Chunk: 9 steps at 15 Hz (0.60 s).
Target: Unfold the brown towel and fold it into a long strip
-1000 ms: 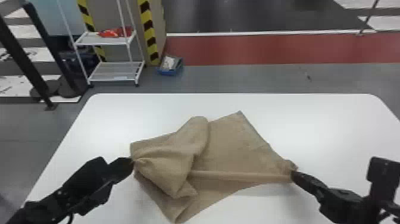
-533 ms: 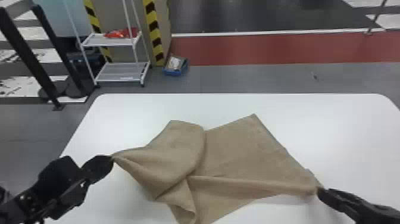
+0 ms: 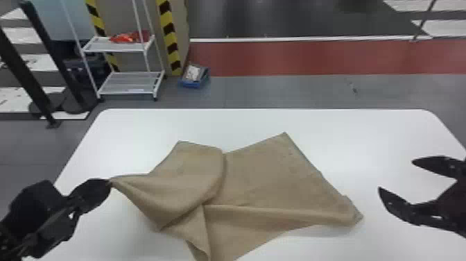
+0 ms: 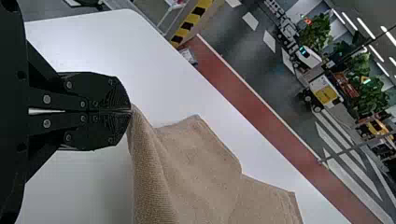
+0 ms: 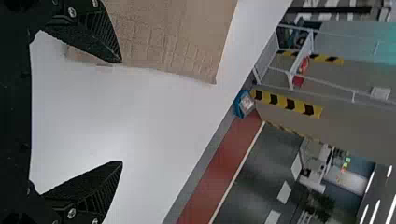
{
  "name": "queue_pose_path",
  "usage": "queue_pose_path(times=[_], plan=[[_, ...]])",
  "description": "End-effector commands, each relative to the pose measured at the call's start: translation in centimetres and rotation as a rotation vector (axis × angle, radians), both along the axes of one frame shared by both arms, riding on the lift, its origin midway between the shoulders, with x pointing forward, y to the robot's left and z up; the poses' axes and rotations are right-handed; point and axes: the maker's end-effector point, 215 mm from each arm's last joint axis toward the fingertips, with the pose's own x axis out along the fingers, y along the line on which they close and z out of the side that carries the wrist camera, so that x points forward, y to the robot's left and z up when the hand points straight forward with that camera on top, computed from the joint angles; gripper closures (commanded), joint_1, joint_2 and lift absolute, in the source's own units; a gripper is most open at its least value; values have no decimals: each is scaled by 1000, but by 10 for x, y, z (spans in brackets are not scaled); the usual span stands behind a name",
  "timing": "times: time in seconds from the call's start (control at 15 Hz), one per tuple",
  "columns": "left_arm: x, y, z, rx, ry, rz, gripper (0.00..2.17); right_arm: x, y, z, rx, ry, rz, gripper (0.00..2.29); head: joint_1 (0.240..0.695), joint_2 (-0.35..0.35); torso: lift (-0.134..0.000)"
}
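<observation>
Black posts (image 3: 52, 55) stood on the grey floor at far left, beside a white rack (image 3: 128, 83) with a red item (image 3: 130, 36) on its upper shelf. Next came yellow-and-black striping (image 3: 170, 38), a blue bin (image 3: 194, 83) and a red floor band (image 3: 294, 57). Nearer, the white worktop (image 3: 360, 139) had rounded far corners.

At the left of the worktop, the left gripper (image 3: 109, 183) had its jaws pressed together, pinching a corner of the brown towel (image 3: 263, 184) at the very tips. From that grip the cloth sloped down in a gathered fold to the worktop. Condition of the towel: partly spread over the middle, doubled over on its left portion, with a long crease running toward its right corner. A far corner lay flat, pointing away. The right corner rested on the worktop, slightly bunched.

At far right, the right gripper (image 3: 396, 175) was near that corner, its jaws spread wide and nothing held between them.
</observation>
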Motion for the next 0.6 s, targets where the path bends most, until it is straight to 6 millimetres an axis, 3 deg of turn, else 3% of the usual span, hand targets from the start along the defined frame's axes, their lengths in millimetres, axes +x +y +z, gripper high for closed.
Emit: queue_pose_path(times=[0.0, 0.2, 0.53], plan=[[2, -2, -2, -8, 2, -3, 1430, 4, 22, 7, -184, -28, 191, 83, 695, 58, -122], [4, -7, -4, -13, 4, -14, 1430, -8, 39, -26, -339, 71, 353, 113, 695, 90, -122], [7, -9, -8, -17, 10, -17, 1426, -1, 25, -74, -505, 215, 501, 184, 695, 97, -122]])
